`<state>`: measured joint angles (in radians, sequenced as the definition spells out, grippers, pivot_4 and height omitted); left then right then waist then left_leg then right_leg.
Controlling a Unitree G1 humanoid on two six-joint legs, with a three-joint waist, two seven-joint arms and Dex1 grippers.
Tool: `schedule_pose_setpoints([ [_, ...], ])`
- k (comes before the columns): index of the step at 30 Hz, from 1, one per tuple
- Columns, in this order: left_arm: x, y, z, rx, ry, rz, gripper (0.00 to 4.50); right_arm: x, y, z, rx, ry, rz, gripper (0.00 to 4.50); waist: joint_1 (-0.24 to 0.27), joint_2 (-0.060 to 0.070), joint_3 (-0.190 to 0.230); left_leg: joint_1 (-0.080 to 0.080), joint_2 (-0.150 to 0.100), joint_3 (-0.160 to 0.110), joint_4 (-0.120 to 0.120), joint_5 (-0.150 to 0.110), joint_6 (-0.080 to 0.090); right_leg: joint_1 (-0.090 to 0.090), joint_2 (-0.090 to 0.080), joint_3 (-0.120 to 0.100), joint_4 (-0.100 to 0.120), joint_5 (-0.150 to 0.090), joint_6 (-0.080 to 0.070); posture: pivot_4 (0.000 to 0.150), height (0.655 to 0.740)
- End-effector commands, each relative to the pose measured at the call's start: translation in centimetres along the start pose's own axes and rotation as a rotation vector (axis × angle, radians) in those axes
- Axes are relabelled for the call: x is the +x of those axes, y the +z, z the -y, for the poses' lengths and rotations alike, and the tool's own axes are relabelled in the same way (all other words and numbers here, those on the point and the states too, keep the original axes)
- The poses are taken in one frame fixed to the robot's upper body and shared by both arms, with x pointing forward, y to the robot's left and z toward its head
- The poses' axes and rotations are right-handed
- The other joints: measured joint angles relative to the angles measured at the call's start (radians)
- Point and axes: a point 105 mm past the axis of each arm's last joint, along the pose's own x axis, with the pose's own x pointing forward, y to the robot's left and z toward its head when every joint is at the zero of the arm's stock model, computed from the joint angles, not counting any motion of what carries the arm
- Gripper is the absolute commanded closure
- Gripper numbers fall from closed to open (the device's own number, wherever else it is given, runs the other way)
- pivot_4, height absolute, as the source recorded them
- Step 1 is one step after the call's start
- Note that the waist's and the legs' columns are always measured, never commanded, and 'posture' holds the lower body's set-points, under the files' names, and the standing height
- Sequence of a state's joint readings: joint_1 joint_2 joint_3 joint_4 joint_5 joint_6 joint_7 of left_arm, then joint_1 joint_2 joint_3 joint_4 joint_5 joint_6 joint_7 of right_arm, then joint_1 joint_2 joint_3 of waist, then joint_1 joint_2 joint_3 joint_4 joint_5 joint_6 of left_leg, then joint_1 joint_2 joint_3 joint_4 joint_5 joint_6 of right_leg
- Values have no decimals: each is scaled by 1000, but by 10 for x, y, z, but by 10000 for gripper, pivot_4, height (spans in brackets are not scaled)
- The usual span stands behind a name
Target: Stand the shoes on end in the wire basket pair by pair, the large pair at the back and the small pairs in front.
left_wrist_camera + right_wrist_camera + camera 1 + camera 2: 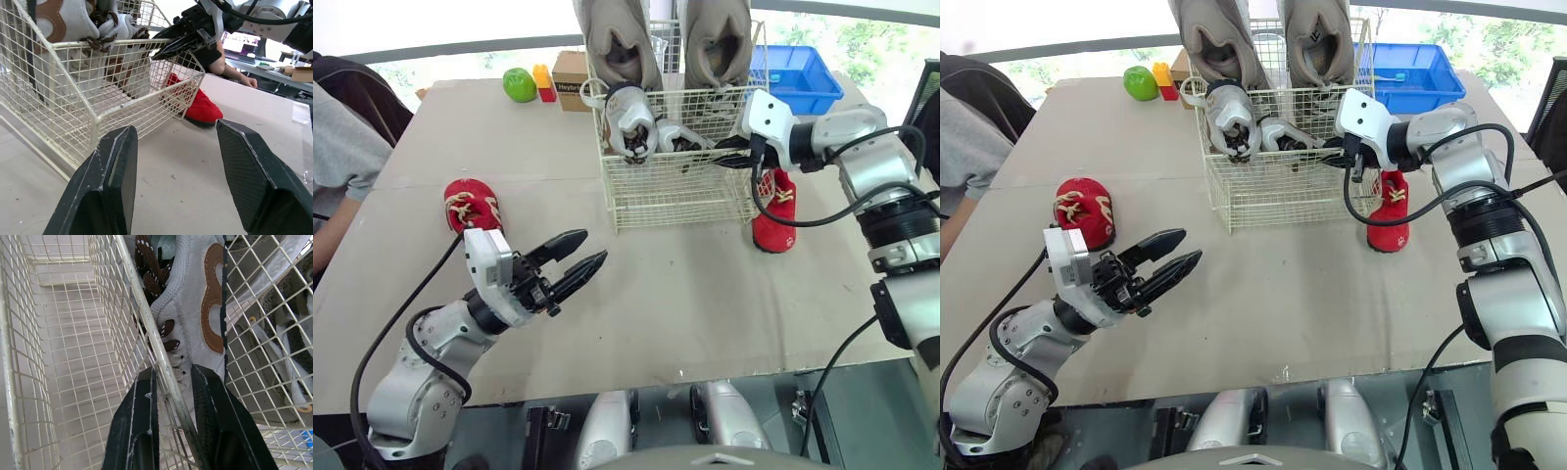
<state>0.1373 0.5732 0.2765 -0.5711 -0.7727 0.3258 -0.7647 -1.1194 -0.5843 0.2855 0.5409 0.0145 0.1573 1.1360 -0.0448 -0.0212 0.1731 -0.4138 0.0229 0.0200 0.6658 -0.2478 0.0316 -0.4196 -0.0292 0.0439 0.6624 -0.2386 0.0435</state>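
Left gripper (590,247): jaws spread wide, holding nothing, hovering over bare table (685,294) with open room on all sides. Right gripper (173,369): fingers nearly together astride the middle crosswise rim of the wire basket (675,196), seemingly pinching the wire. Large grey pair (622,39) on end at the basket's back, small white pair (631,122) in front of it. Left red shoe (470,206) lies near the left gripper. Right red shoe (773,211) stands just beside the basket's right wall. Blue bin (793,64) and green apple (519,84) lie beyond.
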Motion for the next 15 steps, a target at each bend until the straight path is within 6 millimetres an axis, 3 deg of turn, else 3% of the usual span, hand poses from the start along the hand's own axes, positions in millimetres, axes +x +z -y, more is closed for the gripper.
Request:
schedule_pose_setpoints([
  [1, 3, 17, 7, 47, -12, 37, 17007, 3, 6, -1, 69, 3, -68, 42719, 0, 0, 0, 0, 0, 0, 0, 0, 0, 0, 0, 0, 0, 0, 0, 1500, 7400],
  [6, 5, 17, 6, 45, -8, 36, 17007, 5, 19, -11, 265, 23, -61, 43467, 0, 0, 0, 0, 1, -3, -1, 0, 0, 0, 0, -2, 1, 0, 0, 1500, 7400],
  [13, 11, 15, 5, 36, -20, 45, 17007, 11, 37, -21, 211, 64, 29, 43704, -4, 0, 0, 0, 1, -3, -2, 0, 0, 0, 1, -2, 0, 0, -1, 1500, 7400],
  [15, 11, 14, 5, 35, -22, 45, 17007, 14, 33, -23, 169, 67, 20, 43706, -9, 0, 0, 0, 1, -3, -2, 0, 0, 0, 1, -2, 0, 0, -1, 1500, 7400],
])
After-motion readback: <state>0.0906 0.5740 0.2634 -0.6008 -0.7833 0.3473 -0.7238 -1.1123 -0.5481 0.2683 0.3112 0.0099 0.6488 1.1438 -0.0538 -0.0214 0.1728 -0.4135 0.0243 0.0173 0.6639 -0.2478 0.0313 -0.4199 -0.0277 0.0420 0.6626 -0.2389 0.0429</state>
